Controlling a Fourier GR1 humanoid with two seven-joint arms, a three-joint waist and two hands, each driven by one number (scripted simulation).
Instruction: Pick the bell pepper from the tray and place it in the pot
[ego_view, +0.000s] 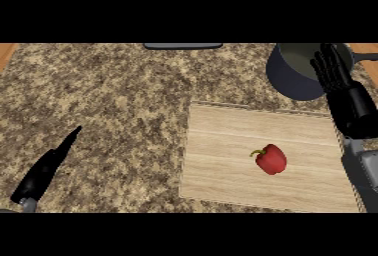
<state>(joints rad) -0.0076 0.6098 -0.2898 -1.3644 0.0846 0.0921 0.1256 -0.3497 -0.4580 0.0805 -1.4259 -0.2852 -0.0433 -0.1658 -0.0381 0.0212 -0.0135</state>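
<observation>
A red bell pepper (272, 159) with a green stem lies on the light wooden tray (221, 150), near the tray's middle. The dark grey pot (291, 75) stands beyond the tray's far right corner, with nothing visible inside it. My right hand (334, 70) is raised at the right edge, fingers straight and open, overlapping the pot's right rim and holding nothing. It is well beyond the pepper and to its right. My left hand (52, 162) rests open at the lower left, far from the tray.
The speckled granite counter (111, 100) spreads to the left of the tray. A dark flat object (183, 46) shows at the counter's far edge. The pot's handle (363, 56) points right behind my right hand.
</observation>
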